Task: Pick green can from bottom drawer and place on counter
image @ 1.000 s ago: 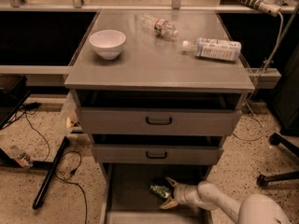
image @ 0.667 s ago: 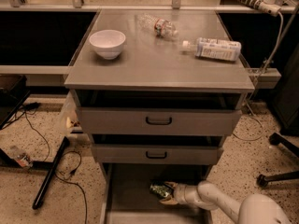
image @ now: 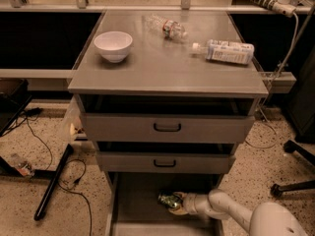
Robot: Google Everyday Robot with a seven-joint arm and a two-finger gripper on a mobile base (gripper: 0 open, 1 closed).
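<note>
The green can [image: 169,200] lies in the open bottom drawer [image: 138,205], right of its middle, under the two upper drawers. My gripper [image: 179,203] reaches in from the lower right on a pale arm, and its tan fingers are around the can's right end. The counter [image: 162,63] is the flat grey top of the cabinet above.
On the counter stand a white bowl [image: 113,45] at the left and two clear plastic bottles lying down, one at the back [image: 167,26] and one at the right [image: 227,51]. Both upper drawers [image: 167,128] are pulled out a little. Cables and a black bar [image: 51,183] lie on the floor at the left.
The gripper and the can have stayed in almost the same place in the bottom drawer. The fingers have closed in around the can.
</note>
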